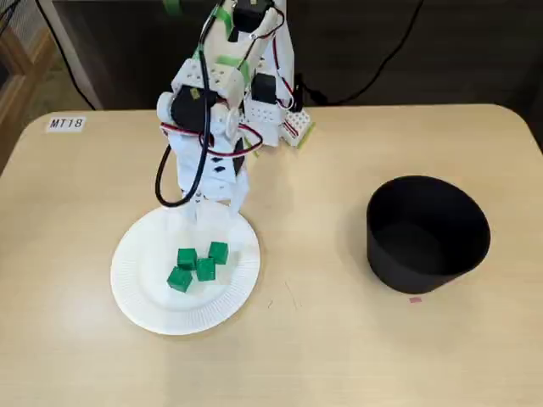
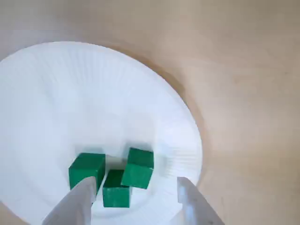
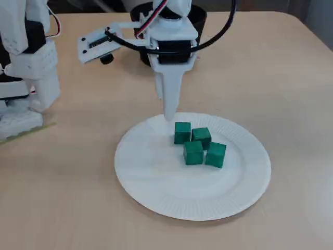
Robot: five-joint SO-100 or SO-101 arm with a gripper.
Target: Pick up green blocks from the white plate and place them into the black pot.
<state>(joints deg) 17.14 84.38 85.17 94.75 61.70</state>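
Fixed view: four blocks (image 1: 205, 270) bunched on the plate (image 1: 140, 297); pot (image 1: 428, 233) well apart on the counter (image 1: 322, 339).
Wrist view: hand (image 2: 135, 182) spread wide and empty, one finger on either side of the cluster.
Fixed view: hand tip at the plate's far edge, just beside the nearest block.
Handling: probably light, rigid cubes. Pinch opposite flat faces of an outer one, since neighbours touch.
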